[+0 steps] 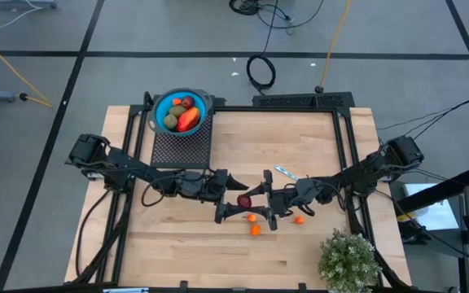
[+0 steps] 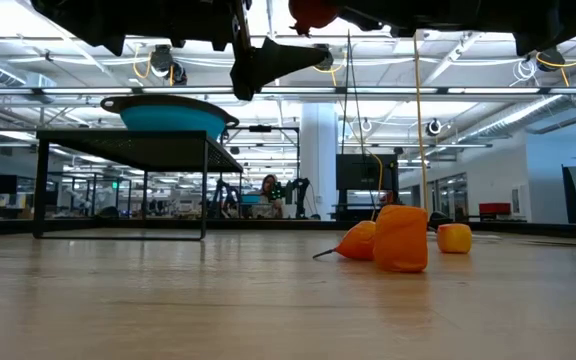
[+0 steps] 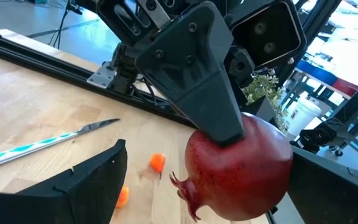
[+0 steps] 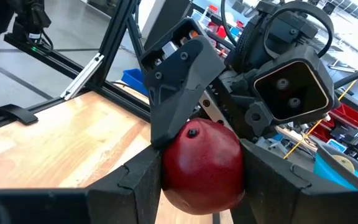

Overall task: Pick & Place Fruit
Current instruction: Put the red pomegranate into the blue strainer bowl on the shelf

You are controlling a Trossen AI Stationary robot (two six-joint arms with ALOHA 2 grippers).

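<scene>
Handover underway mid-air above the middle of the table (image 1: 177, 236). The right gripper (image 4: 199, 177) is half closed around the dark red fruit (image 4: 202, 165), a toy pomegranate, one finger on each side. The left gripper (image 1: 233, 198) stands at its widest, fingers (image 3: 194, 74) straddling the same fruit; one pad looks to be touching its upper surface, the other is clear of it. So the right arm alone carries the load for now.

My plan for a clean transfer: close my left fingers across the fruit's widest part, at a right angle to the right pair so the pads don't collide, and confirm a firm squeeze before letting the right jaws part. It's round and smooth, so I judge an off-centre pinch could squirt it out.

Other fruit: four small orange pieces (image 1: 254, 229) lie on the table below the grippers, toward the front edge. The blue bowl (image 1: 160, 108) on its black stand at the back-left corner already holds a red-orange piece (image 1: 189, 119), a brownish-green oval (image 1: 172, 120) and more. The knife (image 3: 53, 140) lies near the centre, a bit toward the back edge.
</scene>
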